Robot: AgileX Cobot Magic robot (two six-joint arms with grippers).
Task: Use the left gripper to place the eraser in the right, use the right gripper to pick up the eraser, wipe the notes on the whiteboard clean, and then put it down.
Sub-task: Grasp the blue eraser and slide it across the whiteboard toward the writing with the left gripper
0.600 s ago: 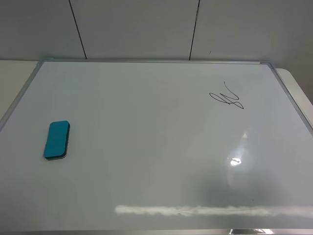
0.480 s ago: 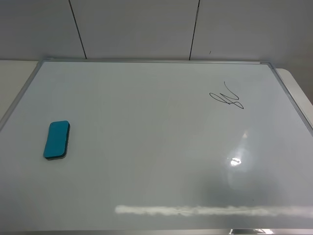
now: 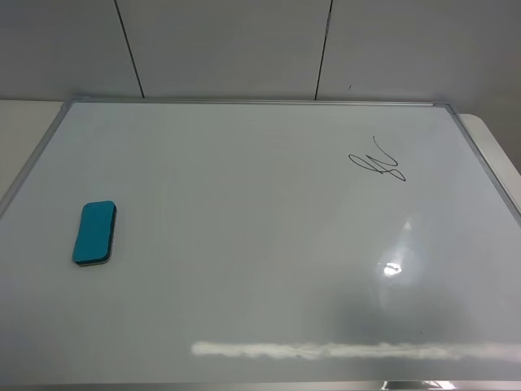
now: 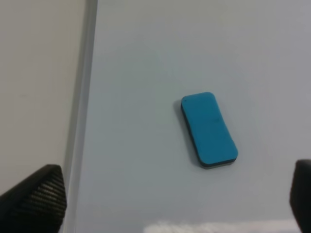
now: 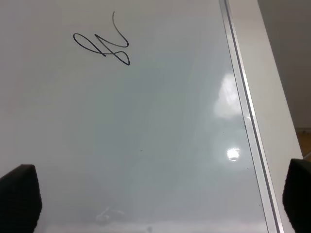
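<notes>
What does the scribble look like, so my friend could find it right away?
Find the big whiteboard with the thin silver frame. Look toward its far right corner, well away from the teal eraser on the left. There are the notes: a small loopy black line, the only writing on the board.

Pale grey matt wall [image 3: 228,49], panelled, along the far side of the high view. Two thin dark vertical seams [image 3: 323,49] divide it; one leans slightly. Off-white smooth tabletop [image 3: 24,130], strips showing at left and right edges.
</notes>
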